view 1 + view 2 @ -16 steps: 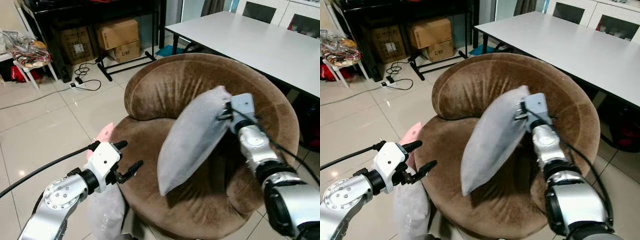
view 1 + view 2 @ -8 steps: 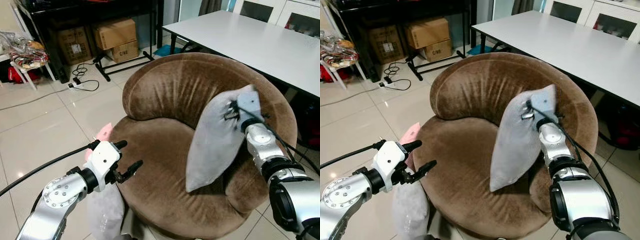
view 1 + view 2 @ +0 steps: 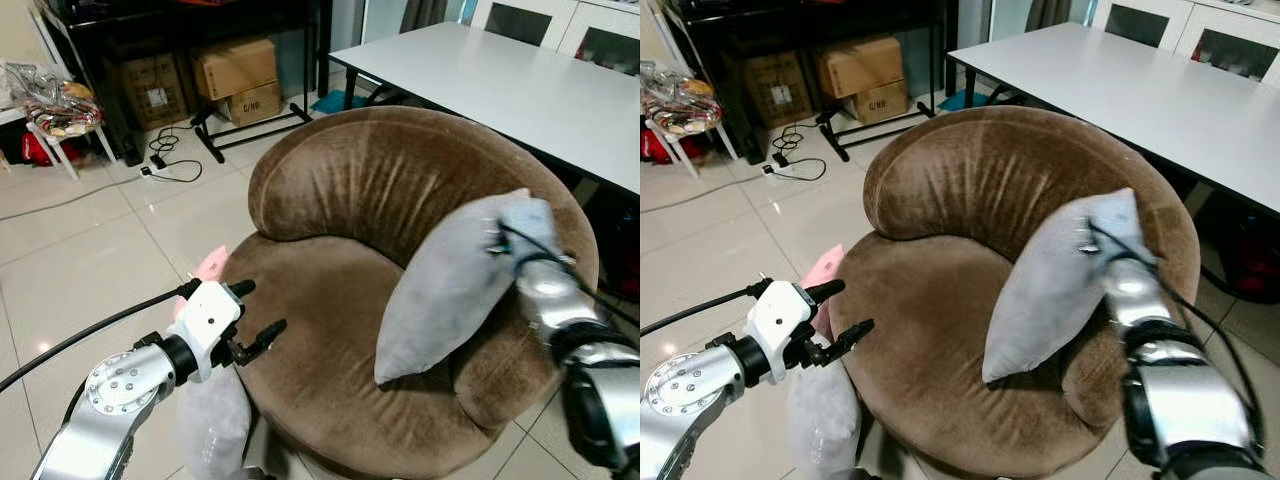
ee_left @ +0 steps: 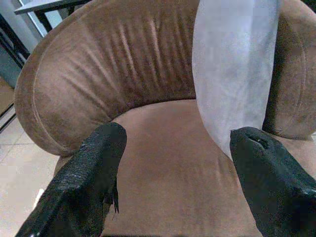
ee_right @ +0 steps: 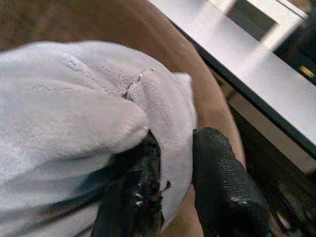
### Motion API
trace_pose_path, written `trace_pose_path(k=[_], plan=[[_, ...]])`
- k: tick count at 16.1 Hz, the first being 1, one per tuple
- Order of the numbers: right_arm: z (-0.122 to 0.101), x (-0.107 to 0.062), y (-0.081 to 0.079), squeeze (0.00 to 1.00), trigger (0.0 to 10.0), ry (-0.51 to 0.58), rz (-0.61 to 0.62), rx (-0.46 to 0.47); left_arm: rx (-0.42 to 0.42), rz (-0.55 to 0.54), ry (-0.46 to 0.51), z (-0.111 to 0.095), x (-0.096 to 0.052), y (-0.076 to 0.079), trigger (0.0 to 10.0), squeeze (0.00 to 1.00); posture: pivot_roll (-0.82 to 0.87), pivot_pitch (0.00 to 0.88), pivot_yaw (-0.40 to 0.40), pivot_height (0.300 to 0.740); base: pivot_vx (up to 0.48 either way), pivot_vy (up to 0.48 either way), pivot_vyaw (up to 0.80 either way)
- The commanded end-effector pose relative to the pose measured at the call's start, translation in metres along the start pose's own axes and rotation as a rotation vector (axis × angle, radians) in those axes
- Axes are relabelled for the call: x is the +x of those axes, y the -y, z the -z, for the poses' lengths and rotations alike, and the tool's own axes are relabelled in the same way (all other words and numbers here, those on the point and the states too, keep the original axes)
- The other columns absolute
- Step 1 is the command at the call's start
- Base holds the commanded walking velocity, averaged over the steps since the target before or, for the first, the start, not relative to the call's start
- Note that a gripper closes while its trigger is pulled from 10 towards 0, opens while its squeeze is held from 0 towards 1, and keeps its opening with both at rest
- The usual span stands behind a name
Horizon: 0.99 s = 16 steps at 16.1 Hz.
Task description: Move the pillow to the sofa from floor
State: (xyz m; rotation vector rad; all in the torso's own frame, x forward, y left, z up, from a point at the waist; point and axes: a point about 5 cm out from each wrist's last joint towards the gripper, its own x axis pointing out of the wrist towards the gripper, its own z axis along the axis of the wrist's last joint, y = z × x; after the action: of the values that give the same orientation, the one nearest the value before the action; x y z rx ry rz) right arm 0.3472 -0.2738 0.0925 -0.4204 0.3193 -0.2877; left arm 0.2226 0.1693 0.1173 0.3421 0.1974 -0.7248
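Note:
The grey pillow (image 3: 450, 290) stands tilted on the seat of the round brown sofa (image 3: 340, 190), leaning against its right side. My right gripper (image 3: 507, 238) is at the pillow's upper corner. In the right wrist view it (image 5: 173, 182) is shut on a fold of the pillow (image 5: 74, 123). My left gripper (image 3: 262, 312) is open and holds nothing, level with the sofa's front left edge. The left wrist view looks between its fingers (image 4: 94, 182) at the seat and the pillow (image 4: 232, 74).
A second grey cushion (image 3: 210, 420) and a pink item (image 3: 208, 268) lie on the tiled floor by the sofa's left front. A white table (image 3: 520, 80) stands behind the sofa on the right. Cardboard boxes (image 3: 235, 70) and a floor cable (image 3: 170, 165) are at the back left.
My right gripper has carried the pillow rightward and down, from mid-air over the seat to a lean against the sofa's right side. The left arm has stayed put.

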Motion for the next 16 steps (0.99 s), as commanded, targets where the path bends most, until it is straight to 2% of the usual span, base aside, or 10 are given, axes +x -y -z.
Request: trace_pose_path(k=[1, 3, 5, 7, 9, 10, 13, 16], plan=[[0.012, -0.002, 0.011, 1.0, 10.0, -0.054, 0.051, 0.039, 0.021, 0.013, 0.005, -0.004, 0.002, -0.001, 10.0, 0.0, 0.04, 0.0, 0.023, 0.74, 0.0, 0.0, 0.0], [0.029, -0.007, 0.028, 1.0, 10.0, -0.069, 0.086, 0.097, 0.022, 0.02, 0.006, -0.004, 0.004, -0.001, 10.0, 0.0, 0.04, 0.0, 0.029, 0.74, 0.0, 0.0, 0.0], [0.038, -0.011, 0.032, 1.0, 10.0, -0.058, 0.058, 0.143, 0.02, 0.023, 0.008, -0.004, 0.004, 0.0, 10.0, 0.0, 0.03, 0.0, 0.029, 0.74, 0.0, 0.0, 0.0], [0.058, -0.023, 0.026, 1.0, 10.0, -0.018, -0.04, 0.19, 0.018, 0.024, 0.013, -0.006, 0.004, 0.002, 10.0, 0.0, 0.02, 0.0, 0.033, 0.74, 0.0, 0.0, 0.0], [0.072, -0.032, 0.023, 1.0, 10.0, -0.011, -0.065, 0.221, 0.016, 0.028, 0.019, -0.008, 0.006, 0.003, 10.0, 0.0, 0.02, 0.0, 0.038, 0.74, 0.0, 0.0, 0.0], [0.086, -0.041, 0.023, 1.0, 10.0, -0.02, -0.053, 0.272, 0.014, 0.031, 0.023, -0.009, 0.007, 0.003, 10.0, 0.0, 0.01, 0.0, 0.044, 0.74, 0.0, 0.0, 0.0], [0.109, -0.059, 0.026, 1.0, 10.0, -0.018, -0.005, 0.371, 0.009, 0.035, 0.024, -0.005, 0.013, 0.001, 10.0, 0.0, -0.01, 0.0, 0.052, 0.74, 0.0, 0.0, 0.0], [0.117, -0.072, 0.031, 1.0, 10.0, 0.05, 0.029, 0.434, 0.01, 0.033, 0.025, -0.003, 0.014, 0.0, 10.0, 0.0, -0.01, 0.0, 0.053, 0.74, 0.0, 0.0, 0.0]])
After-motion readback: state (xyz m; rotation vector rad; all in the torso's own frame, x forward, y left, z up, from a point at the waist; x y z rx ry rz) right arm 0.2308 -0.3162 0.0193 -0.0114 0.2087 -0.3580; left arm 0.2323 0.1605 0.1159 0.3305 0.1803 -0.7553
